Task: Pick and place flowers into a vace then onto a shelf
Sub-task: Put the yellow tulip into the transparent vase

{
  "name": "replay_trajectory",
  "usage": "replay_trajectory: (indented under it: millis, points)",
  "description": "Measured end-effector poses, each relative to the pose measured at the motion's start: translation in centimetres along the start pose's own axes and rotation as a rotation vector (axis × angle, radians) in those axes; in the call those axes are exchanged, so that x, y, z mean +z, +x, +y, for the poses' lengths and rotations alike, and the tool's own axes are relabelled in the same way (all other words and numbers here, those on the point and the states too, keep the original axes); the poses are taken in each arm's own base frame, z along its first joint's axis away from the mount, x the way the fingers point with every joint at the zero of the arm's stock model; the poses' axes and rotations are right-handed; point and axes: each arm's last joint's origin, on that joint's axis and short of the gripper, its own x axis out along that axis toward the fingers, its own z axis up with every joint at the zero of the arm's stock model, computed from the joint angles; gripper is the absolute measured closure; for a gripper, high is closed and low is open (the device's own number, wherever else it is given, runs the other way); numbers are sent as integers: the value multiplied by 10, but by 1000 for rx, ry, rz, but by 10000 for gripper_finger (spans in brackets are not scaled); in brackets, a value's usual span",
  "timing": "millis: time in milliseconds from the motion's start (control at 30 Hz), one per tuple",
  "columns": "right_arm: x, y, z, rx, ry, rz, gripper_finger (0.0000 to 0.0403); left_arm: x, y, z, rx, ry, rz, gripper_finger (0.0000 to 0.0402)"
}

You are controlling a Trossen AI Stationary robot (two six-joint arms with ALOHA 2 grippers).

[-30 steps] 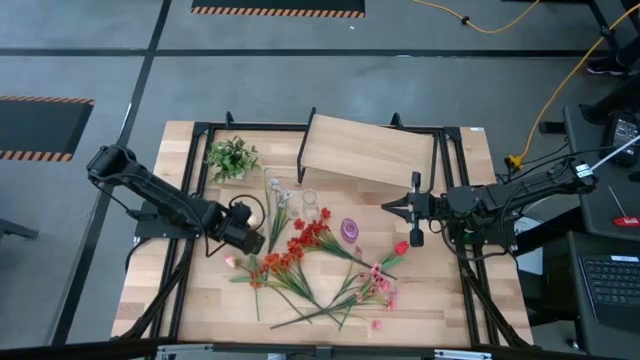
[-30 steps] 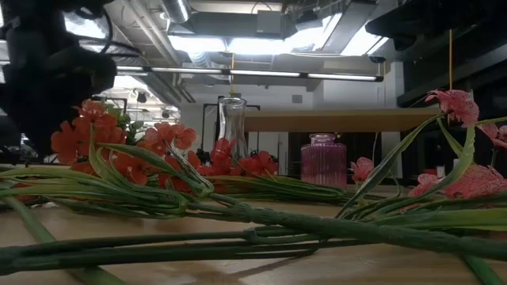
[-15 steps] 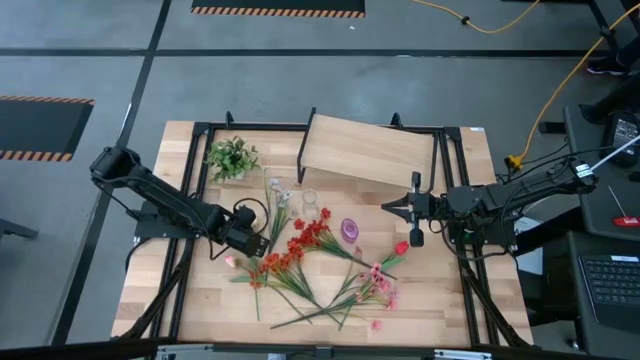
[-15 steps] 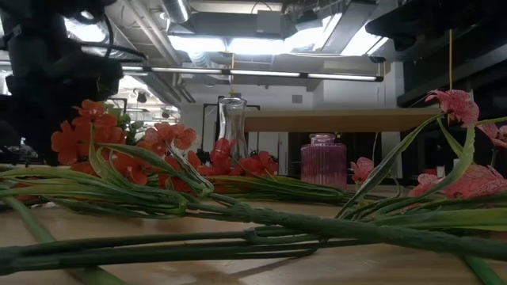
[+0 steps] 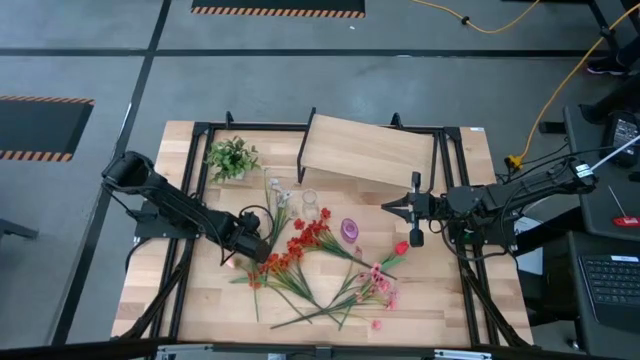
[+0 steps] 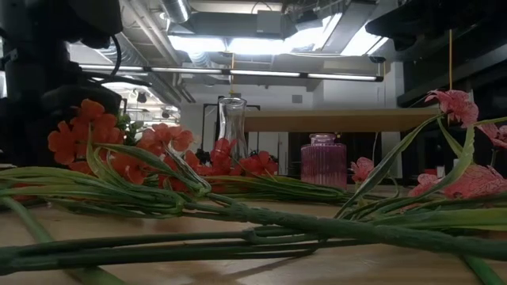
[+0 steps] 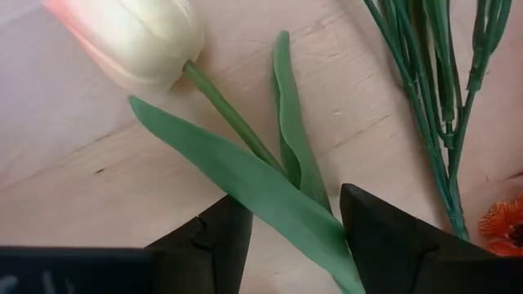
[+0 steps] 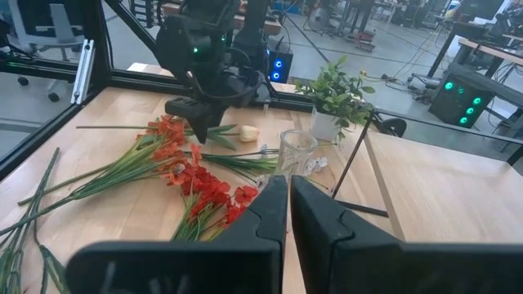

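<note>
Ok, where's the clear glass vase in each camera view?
High view: clear glass vase mid-table, just in front of the shelf.
Low view: vase upright, centre background.
Left wrist view: not in it.
Right wrist view: vase at centre.
Shared landmark: the red blooms lying beside it.

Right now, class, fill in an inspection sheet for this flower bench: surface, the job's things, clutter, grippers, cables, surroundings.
Surface: light-wood table.
Job's things: flowers lie loose in a heap on the table; a pale tulip lies apart; clear glass vase stands empty; the shelf is bare.
Clutter: leafy green tuft; purple jar.
Grippers: left gripper is open, low over the tulip's stalk and leaf; right gripper is shut, waiting beside the shelf.
Cables: yellow cable on the floor.
Surroundings: grey floor with striped tape; keyboard at the right.
</note>
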Motion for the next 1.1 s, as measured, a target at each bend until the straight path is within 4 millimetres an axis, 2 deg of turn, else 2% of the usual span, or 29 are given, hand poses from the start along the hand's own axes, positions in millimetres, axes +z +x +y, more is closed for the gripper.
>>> replay_trajectory:
  millis: [167,467,633,900,1100]
  points:
    - [0,0,0,0,2,0,380,1,-2,1,-7,-3,-7,263]
    - [0,0,0,0,3,0,379,3,-14,-1,-95,-7,-22,389]
    - [0,0,0,0,3,0,379,5,-29,2,-163,-1,-30,390]
    - [0,0,0,0,2,0,379,10,-65,12,-334,45,-78,392]
    - [0,0,0,0,5,-1,379,18,-96,26,-466,129,-235,395]
